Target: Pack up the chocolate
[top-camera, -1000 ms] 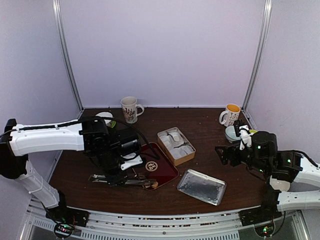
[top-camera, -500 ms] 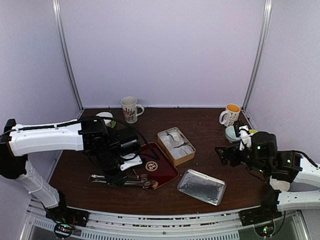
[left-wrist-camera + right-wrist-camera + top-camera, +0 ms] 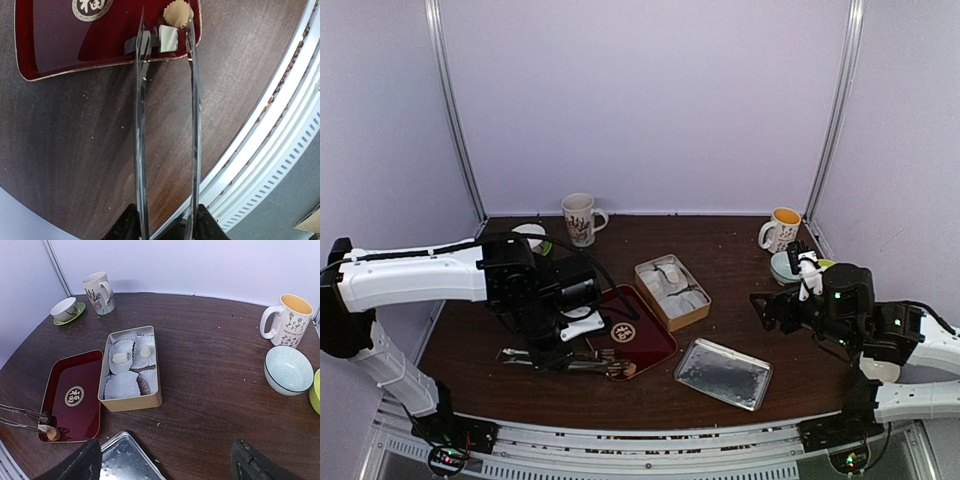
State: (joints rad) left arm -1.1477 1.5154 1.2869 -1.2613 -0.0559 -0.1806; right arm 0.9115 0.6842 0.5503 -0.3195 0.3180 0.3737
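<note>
Dark wooden tabletop (image 3: 740, 250), lilac walls behind. All positions below are given from the tan tin (image 3: 131, 402).

1. Done: inside the tin lie white paper liners (image 3: 122, 385). Two of them each hold a cream piece: packed chocolate A (image 3: 119, 358) and packed chocolate B (image 3: 145, 352). A dark shape between the nearer liners cannot be identified.
2. Left to do: the red tray (image 3: 75, 370) sits just left of the tin. At its corner farthest from the tin lie a cream chocolate cube (image 3: 168, 38) and a light brown chocolate piece (image 3: 177, 15).
3. Left gripper (image 3: 167, 225): clamped on long metal tongs (image 3: 140, 150). The blade tips straddle the cream chocolate cube; contact cannot be confirmed.
4. Right gripper (image 3: 165, 452): jaws wide apart, empty, hovering right of the tin near the tin lid (image 3: 125, 455).

Judgement: roughly half packed. The lid is off, so closing is also outstanding.
</note>
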